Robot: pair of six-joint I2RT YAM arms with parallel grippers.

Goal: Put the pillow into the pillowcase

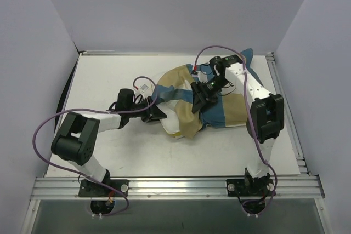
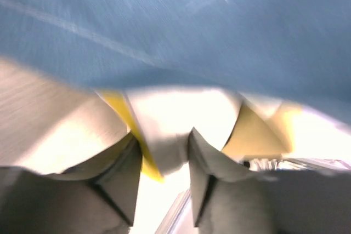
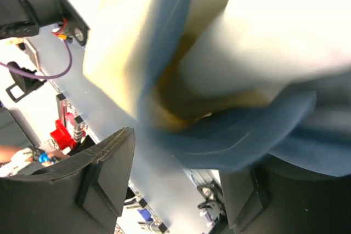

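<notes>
Blue checked pillowcase [image 1: 230, 108] is bunching on the pillow [image 1: 171, 120]; my right gripper [image 3: 189, 152] is gaping wide, my left gripper [image 2: 163, 146] is partly open, so it could be slipping off

Robot lab test cell, white table [image 1: 109, 152], plain grey walls [image 1: 164, 9], alu rail [image 1: 175, 186]

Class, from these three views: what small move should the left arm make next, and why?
Probably close the left fingers on the pillow and nudge it deeper into the pillowcase: its cream corner pokes out of the open end, and its yellow piping lies between those fingers.
</notes>
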